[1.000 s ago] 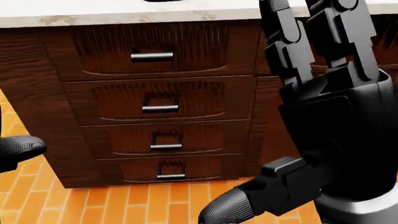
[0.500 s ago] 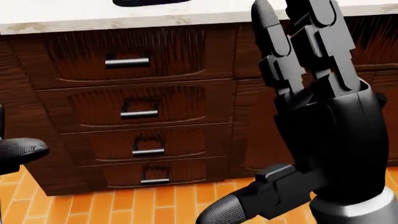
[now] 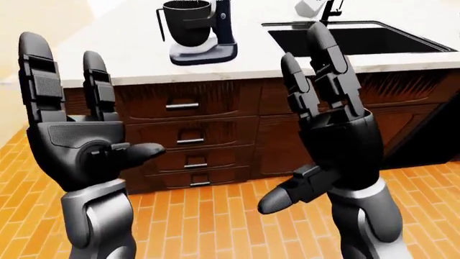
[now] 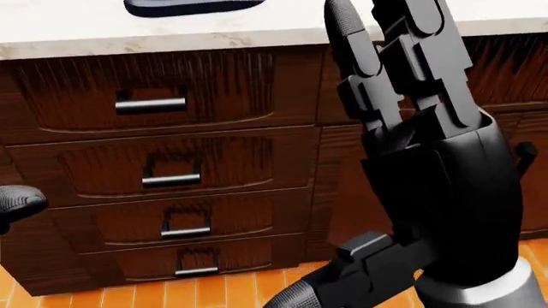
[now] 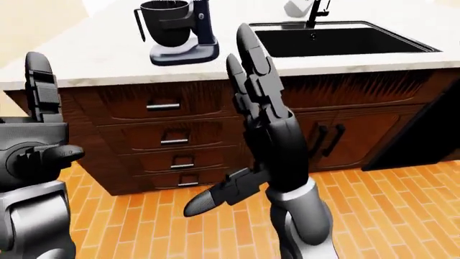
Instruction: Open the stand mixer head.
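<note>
The stand mixer [image 3: 196, 29] stood on the counter [image 3: 129, 59] at upper left of the left-eye view. The left hand [image 3: 71, 140] and right hand [image 3: 334, 135] were raised, fingers spread, holding nothing.

One stand mixer [image 3: 196, 29], one sink [image 5: 338, 40], four drawers [image 3: 185, 129].
</note>
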